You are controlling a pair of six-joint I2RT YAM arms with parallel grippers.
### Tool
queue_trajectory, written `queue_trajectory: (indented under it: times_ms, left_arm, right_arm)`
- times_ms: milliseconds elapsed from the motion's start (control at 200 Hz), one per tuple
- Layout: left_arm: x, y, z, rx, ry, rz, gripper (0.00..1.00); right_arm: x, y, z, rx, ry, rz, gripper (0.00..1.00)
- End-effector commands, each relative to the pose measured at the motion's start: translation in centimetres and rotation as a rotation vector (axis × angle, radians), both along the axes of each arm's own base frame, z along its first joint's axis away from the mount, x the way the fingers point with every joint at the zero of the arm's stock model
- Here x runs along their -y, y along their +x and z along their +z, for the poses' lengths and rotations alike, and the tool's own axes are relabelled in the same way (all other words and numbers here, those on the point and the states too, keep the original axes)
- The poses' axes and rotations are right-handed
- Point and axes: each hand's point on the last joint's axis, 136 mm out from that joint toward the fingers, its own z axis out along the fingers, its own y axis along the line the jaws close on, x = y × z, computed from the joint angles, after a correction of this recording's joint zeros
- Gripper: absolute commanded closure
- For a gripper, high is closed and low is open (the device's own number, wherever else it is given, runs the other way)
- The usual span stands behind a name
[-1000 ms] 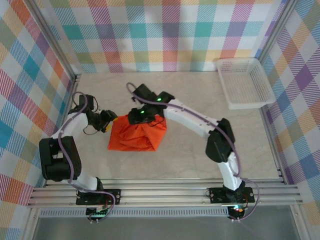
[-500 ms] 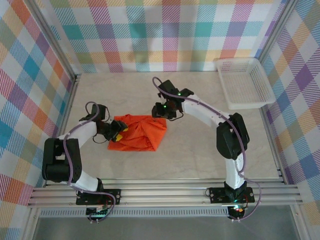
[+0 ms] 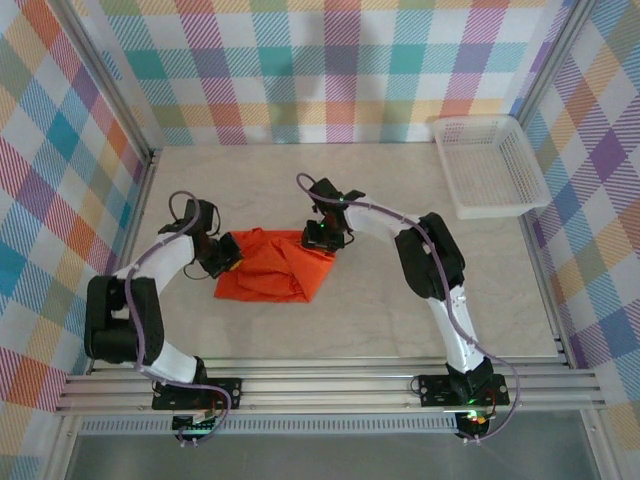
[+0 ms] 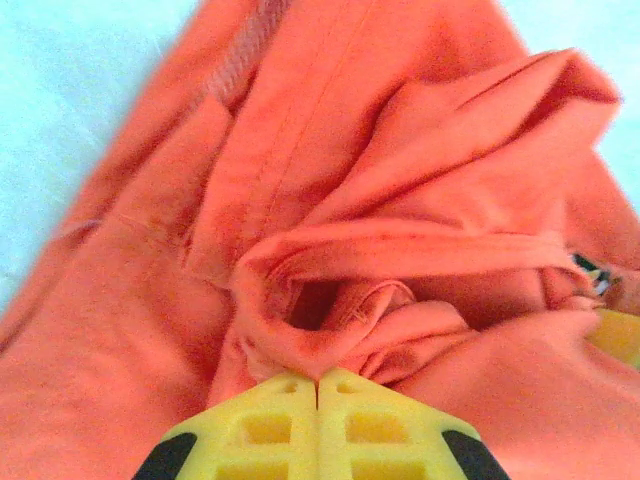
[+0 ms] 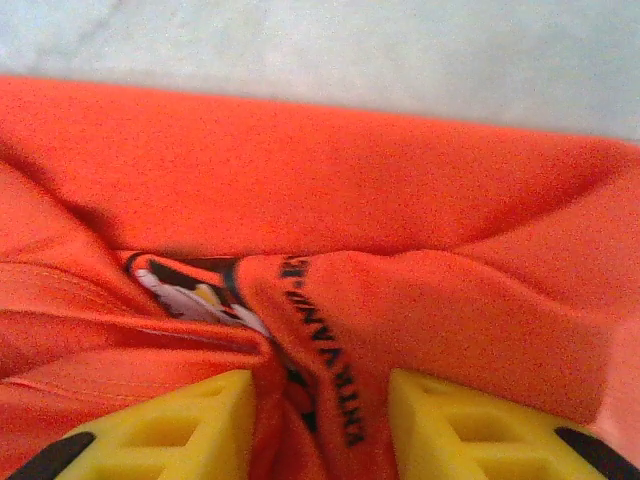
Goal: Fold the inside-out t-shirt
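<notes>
Top view: inside-out t-shirt (image 3: 268, 272), bright orange, lies bunched in a rough heap on the pale desk (image 3: 400, 300), left of frame centre. Left end effector (image 3: 224, 256) sits at the heap's left edge, touching cloth. Right end effector (image 3: 318, 240) sits at the heap's upper right corner, also on cloth. Both arms reach in from the bottom of the frame. White mesh basket (image 3: 490, 165) stands upper right, well apart from the shirt. Plaid walls (image 3: 340, 70) ring the desk. Left wrist view: orange cloth across nearly the whole frame, seams and a ribbed hem running up to the upper left, deep creases at centre. Yellow fingers (image 4: 270, 428) at bottom centre, pressed together, a small gather of cloth nipped at the tips; left end effector (image 4: 318, 382) marked there. A strip of desk shows at far left. Right wrist view: yellow fingers (image 5: 170, 425) at the bottom edge, part open, with a fold of shirt loose between them; right end effector (image 5: 320, 425). Black lettering (image 5: 325, 360) runs down that fold. A patch of print (image 5: 190, 290), white and black, peeks out at centre left. Desk (image 5: 400, 50) along the top edge.
</notes>
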Motion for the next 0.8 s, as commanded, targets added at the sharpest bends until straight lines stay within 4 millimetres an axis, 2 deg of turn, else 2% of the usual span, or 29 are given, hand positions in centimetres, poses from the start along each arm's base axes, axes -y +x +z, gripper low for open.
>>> queue_trajectory:
  times_ms: [0,235,310,395,525,580,645,795]
  left_arm:
    - [-1.9,-1.8,1.1,-0.01,0.129,-0.008,1.0]
    - [-1.8,-4.3,-0.7,0.0,0.129,-0.014,1.0]
    - [-1.9,-5.3,-1.8,-0.017,0.129,-0.009,1.0]
    - [-1.8,-5.3,-2.6,-0.037,0.125,-0.005,1.0]
    - [-1.6,-4.5,-2.4,-0.042,0.111,-0.006,0.53]
    - [-1.4,-4.2,-1.9,-0.035,0.1,-0.002,0.38]
    - [-1.0,-3.8,-1.3,-0.022,0.076,0.001,0.31]
    - [0.5,-3.4,-1.0,-0.015,-0.014,-0.009,0.31]
  right_arm:
    - [3.9,-2.1,-2.6,-0.079,-0.122,-0.059,0.6]
    - [6.8,-3.3,-1.8,-0.048,-0.192,-0.056,0.6]
    - [6.7,-3.3,-1.0,-0.034,-0.176,-0.041,0.59]
    - [5.2,-3.3,0.6,-0.013,-0.101,-0.009,0.57]
    - [2.6,-3.5,3.8,0.025,-0.014,0.067,0.53]
    - [2.2,-3.2,4.6,0.036,-0.004,0.075,0.52]
    - [2.0,-3.0,4.7,0.042,0.0,0.082,0.52]
    - [1.1,-3.5,2.8,-0.012,0.028,0.1,0.57]
